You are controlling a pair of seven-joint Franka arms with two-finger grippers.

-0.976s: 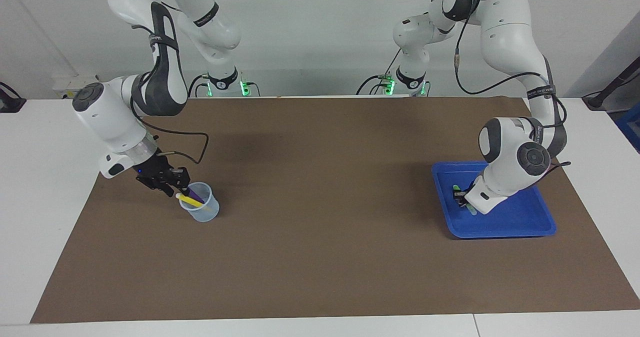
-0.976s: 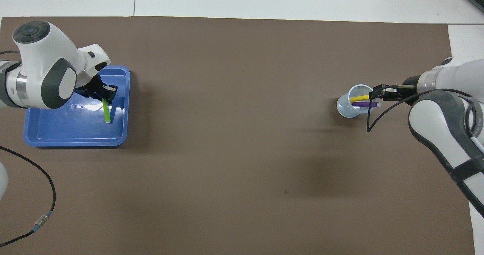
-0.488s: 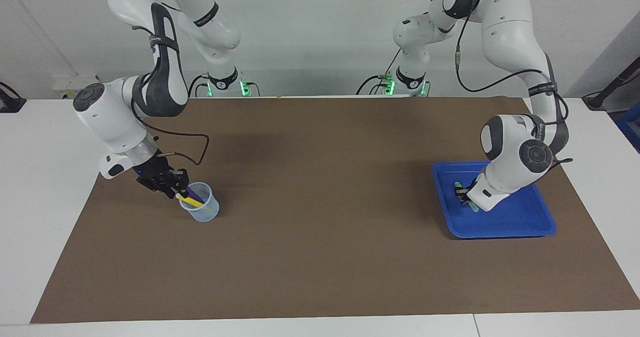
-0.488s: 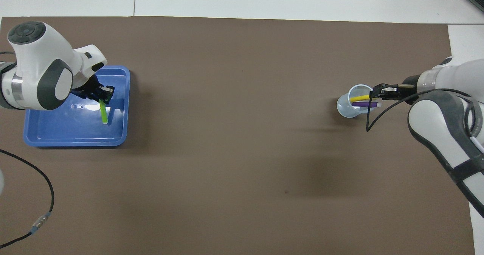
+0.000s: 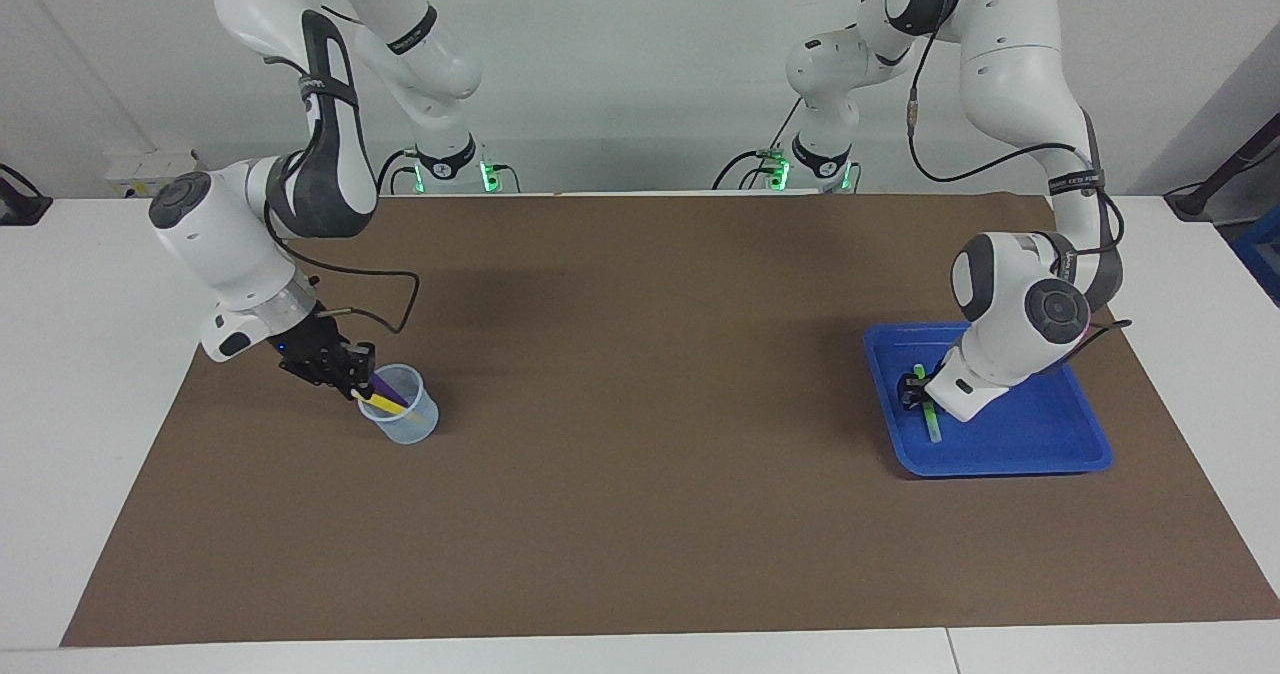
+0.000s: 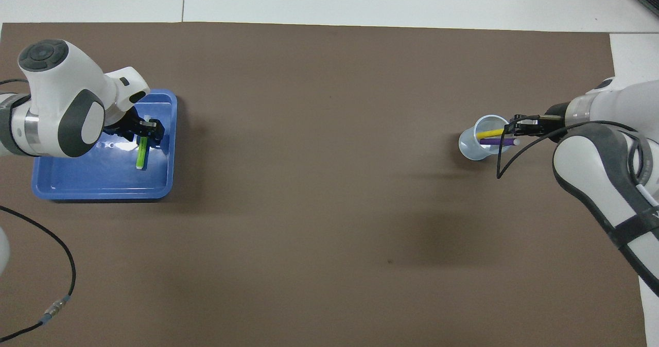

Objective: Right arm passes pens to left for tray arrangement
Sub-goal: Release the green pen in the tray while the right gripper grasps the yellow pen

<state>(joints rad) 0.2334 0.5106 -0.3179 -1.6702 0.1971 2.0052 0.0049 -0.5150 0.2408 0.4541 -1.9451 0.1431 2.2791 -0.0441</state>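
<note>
Item: slim bright green marker pen (image 6: 141, 153), flat in shallow blue plastic tray (image 5: 1040, 451) at the mat's left-arm end.

Left gripper (image 5: 912, 391): jaws apart; lift clear.

Right gripper (image 5: 352, 372): whether shut on slim purple pen (image 6: 495, 142) in clear plastic cup (image 5: 404, 426), cannot tell; draw straight up.

I see a clear plastic cup (image 5: 402, 419) upright on the brown mat (image 5: 640, 404) covering my white bench (image 5: 70, 354), at three o'clock.
</note>
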